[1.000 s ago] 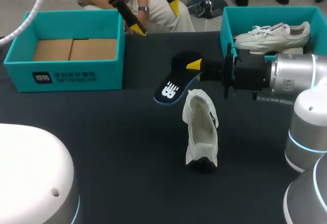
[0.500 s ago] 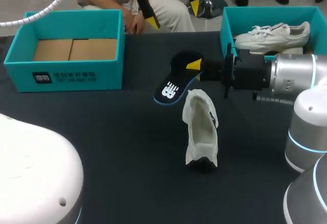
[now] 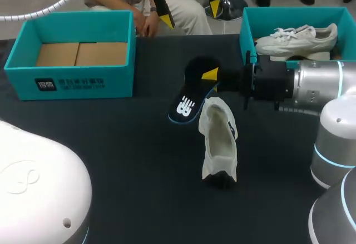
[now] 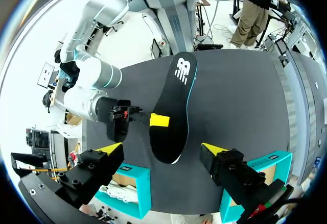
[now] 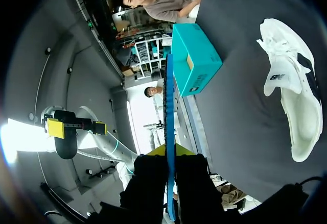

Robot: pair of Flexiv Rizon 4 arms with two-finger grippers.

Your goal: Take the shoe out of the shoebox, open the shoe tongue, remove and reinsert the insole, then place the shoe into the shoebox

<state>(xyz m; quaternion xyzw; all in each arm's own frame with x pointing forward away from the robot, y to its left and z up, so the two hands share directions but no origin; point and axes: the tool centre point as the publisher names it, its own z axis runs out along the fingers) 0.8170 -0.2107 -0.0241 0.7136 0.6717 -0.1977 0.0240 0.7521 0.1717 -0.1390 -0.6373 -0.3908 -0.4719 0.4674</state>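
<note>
A white shoe (image 3: 218,138) lies on the dark table (image 3: 111,144), opening upward, also seen in the right wrist view (image 5: 288,91). Just beyond its toe end, my right gripper (image 3: 211,76) is shut on a black insole (image 3: 186,102) with a blue rim and holds it above the table. The right wrist view shows that insole (image 5: 169,122) edge-on between its fingers (image 5: 168,152). My left gripper (image 3: 189,14) hangs open high over the table's far edge. In its wrist view (image 4: 162,150) the insole (image 4: 173,106) lies below the spread tips, apart from them.
A teal shoebox (image 3: 72,80) with a bare cardboard floor stands at the back left. A second teal shoebox (image 3: 247,27) at the back right holds another white shoe (image 3: 295,37), just behind my right arm (image 3: 311,83).
My left gripper has swung to the right along the far edge, staying open. The insole has dipped slightly in the right gripper. The shoe has not moved.
</note>
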